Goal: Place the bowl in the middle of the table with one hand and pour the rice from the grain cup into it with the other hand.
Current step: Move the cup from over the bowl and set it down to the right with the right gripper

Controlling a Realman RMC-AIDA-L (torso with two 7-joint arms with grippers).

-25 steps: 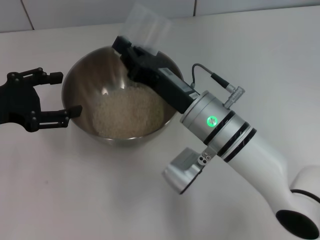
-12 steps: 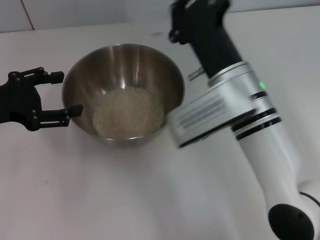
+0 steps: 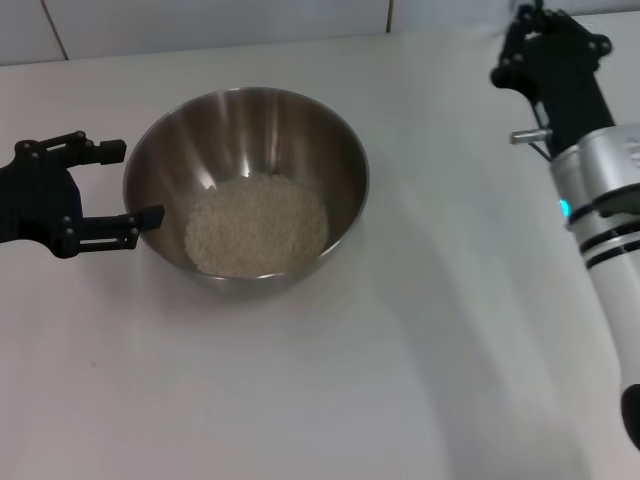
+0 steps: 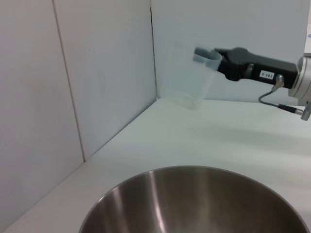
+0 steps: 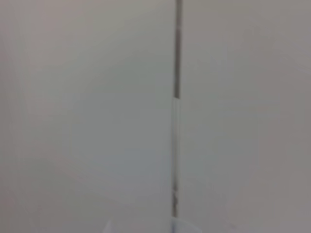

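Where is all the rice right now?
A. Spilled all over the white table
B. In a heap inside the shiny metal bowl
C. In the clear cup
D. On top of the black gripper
B: the rice lies heaped in the bottom of the bowl, and the grain cup held by the right gripper looks empty.
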